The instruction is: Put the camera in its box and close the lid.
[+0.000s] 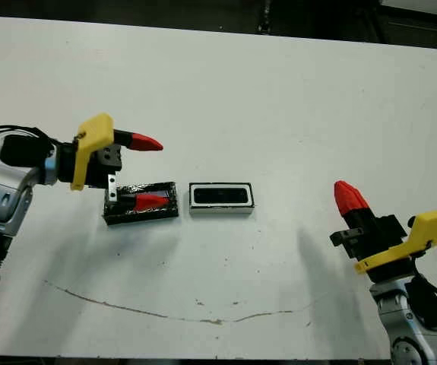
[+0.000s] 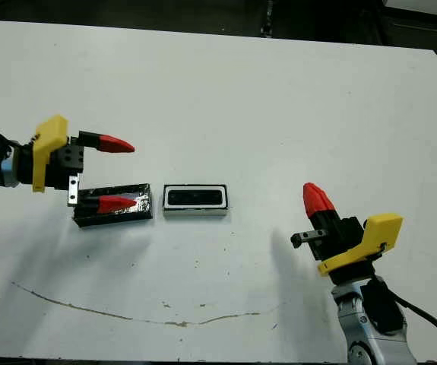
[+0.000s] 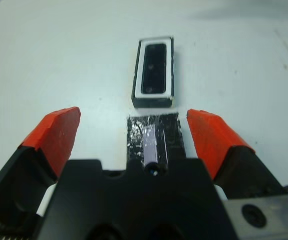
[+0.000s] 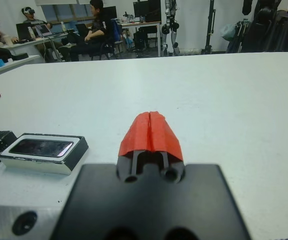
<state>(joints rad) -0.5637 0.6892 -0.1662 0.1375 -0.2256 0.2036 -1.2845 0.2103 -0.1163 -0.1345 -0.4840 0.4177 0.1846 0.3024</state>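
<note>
A white table (image 1: 279,99) fills most of the room's near side, marked by a thin brownish streak (image 1: 150,310) along its near edge. Beyond its far edge, people (image 4: 91,27) sit at desks (image 4: 13,57) with a laptop (image 4: 42,31), beside dark stands (image 4: 211,25) and a pale wall.

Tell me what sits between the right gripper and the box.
Nothing: only bare white table separates the right gripper from the box with the camera inside, as the left eye view shows.

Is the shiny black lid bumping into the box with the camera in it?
Apart. The left wrist view shows a strip of white table between the lid and the box.
</note>
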